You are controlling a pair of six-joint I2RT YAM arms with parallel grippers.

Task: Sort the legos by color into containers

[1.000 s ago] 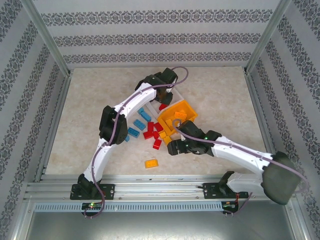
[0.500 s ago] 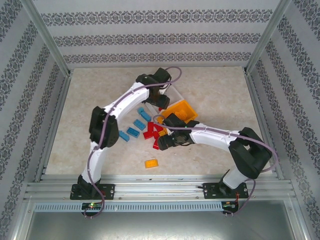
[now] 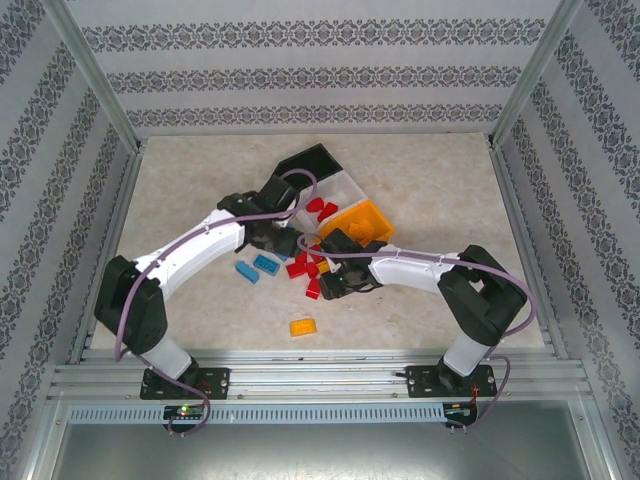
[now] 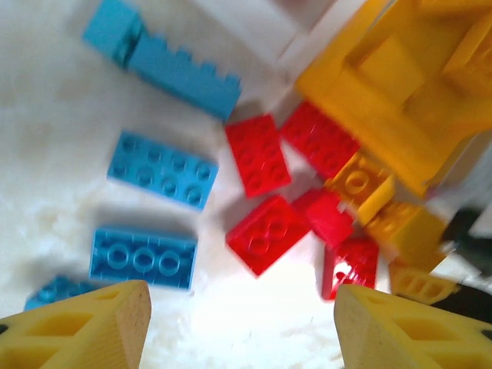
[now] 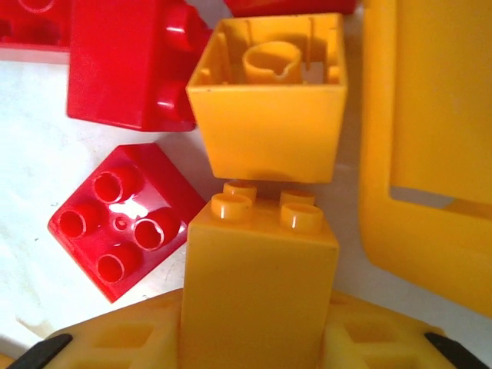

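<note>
Legos lie in a pile mid-table: blue bricks (image 3: 265, 264), red bricks (image 3: 305, 266) and a few orange-yellow bricks (image 3: 303, 327). The black bin (image 3: 310, 160), the white bin (image 3: 350, 188) holding red bricks (image 3: 320, 208), and the orange-yellow bin (image 3: 362, 224) stand behind the pile. My left gripper (image 3: 276, 238) hovers over the blue and red bricks, open (image 4: 242, 330), with only bare table between its fingers (image 4: 77, 330). My right gripper (image 3: 335, 276) is closing on an upright orange-yellow brick (image 5: 257, 284), beside another orange-yellow brick (image 5: 269, 100) lying hollow side up.
Red bricks (image 5: 127, 219) lie just left of the upright brick. The orange-yellow bin's wall (image 5: 430, 154) is close on its right. In the left wrist view blue bricks (image 4: 161, 169) lie left of red bricks (image 4: 269, 233). Metal frame posts and patterned walls ring the table (image 3: 450, 200).
My left arm has drawn back from the white bin to above the pile, and its gripper has opened. My right gripper is closing on the orange-yellow brick at the pile's right edge.
</note>
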